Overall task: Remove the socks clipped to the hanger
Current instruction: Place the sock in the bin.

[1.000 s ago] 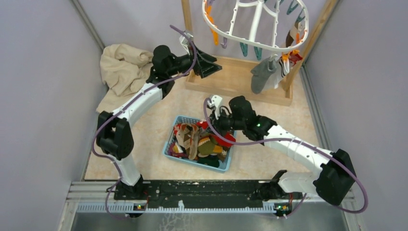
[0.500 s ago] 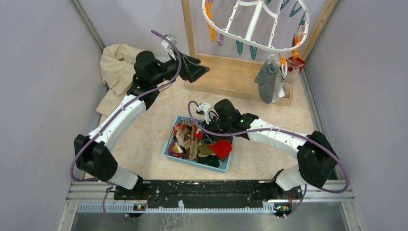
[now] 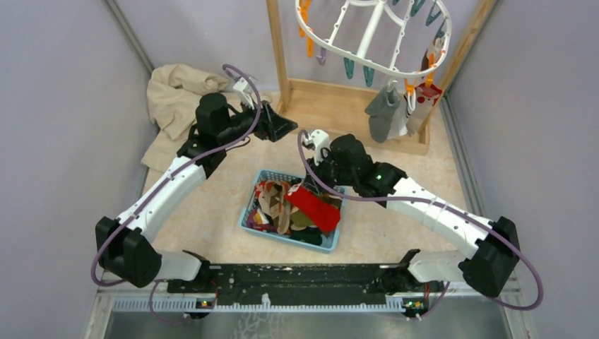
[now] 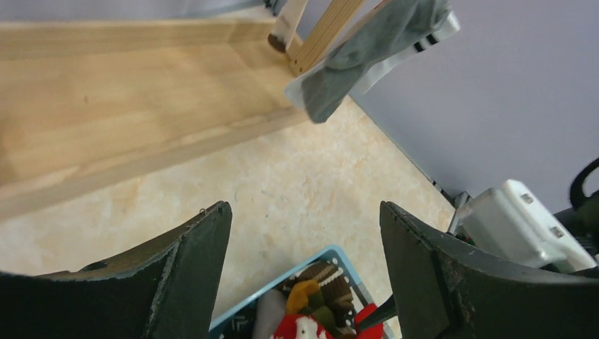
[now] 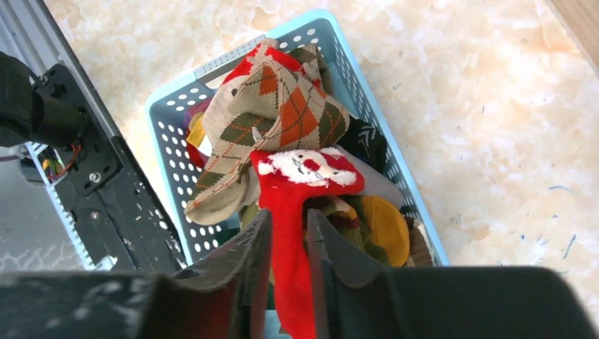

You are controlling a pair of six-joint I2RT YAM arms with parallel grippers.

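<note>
Far left: beige cloth (image 3: 173,99); basket (image 3: 251,203) centre; rack (image 3: 332,106) under hanger (image 3: 368,37).

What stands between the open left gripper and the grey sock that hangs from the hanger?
Nothing visible does. In the left wrist view, the space from the left gripper to the grey sock is free. The flat wooden rack base lies below that path, and a rack post stands behind the sock.

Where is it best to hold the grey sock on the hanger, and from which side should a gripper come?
Probably the loose lower half of the grey sock, from the open left side: it hangs limp from the hanger by its top, while another sock and the wooden post crowd its right.
</note>
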